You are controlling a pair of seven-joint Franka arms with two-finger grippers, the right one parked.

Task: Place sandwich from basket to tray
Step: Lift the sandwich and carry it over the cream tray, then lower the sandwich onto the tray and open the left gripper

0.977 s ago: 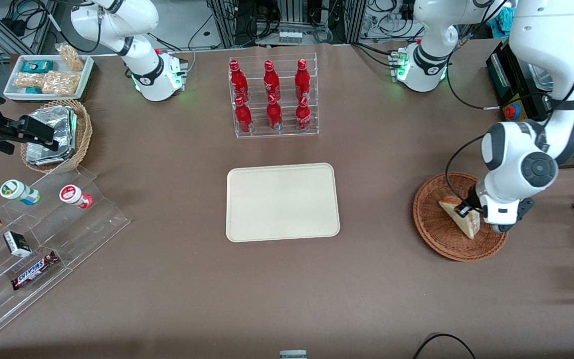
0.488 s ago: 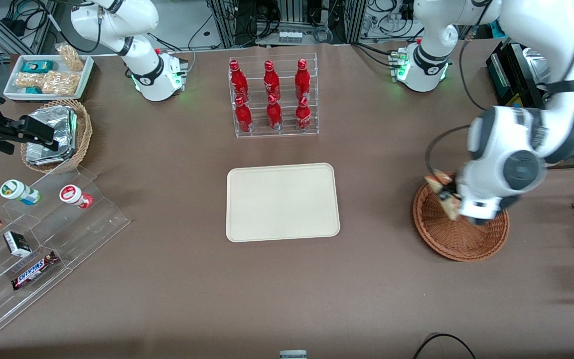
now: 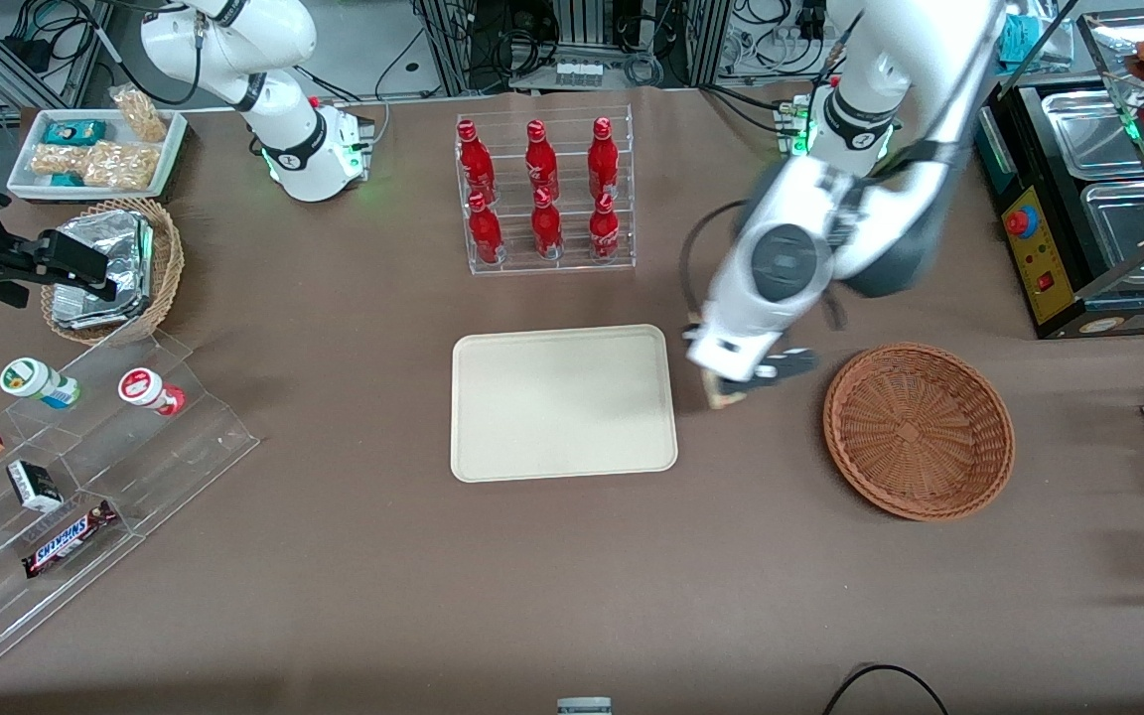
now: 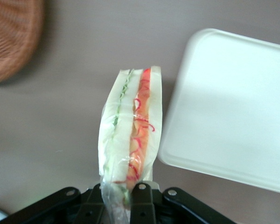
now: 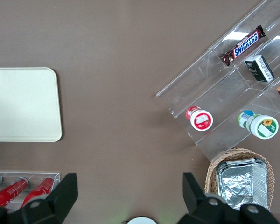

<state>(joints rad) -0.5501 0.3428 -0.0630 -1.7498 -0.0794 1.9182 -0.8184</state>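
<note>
Hanging above the brown table between the flat cream-beige rectangular tray [image 3: 563, 402] and the shallow reddish-brown wicker basket [image 3: 918, 429], the left gripper [image 3: 731, 390] had its fingers [image 4: 141, 200] clamped on the pale triangular wrapped sandwich [image 4: 129, 140]; the sandwich was held clear of the basket, just beside the tray's rim.

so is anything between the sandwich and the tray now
Nothing visible. The hand is shut on the sandwich, holding it above bare table between the basket and the tray, just beside the tray's rim. The tray holds nothing, and the bottle rack stands farther from the front camera, off the path.
</note>
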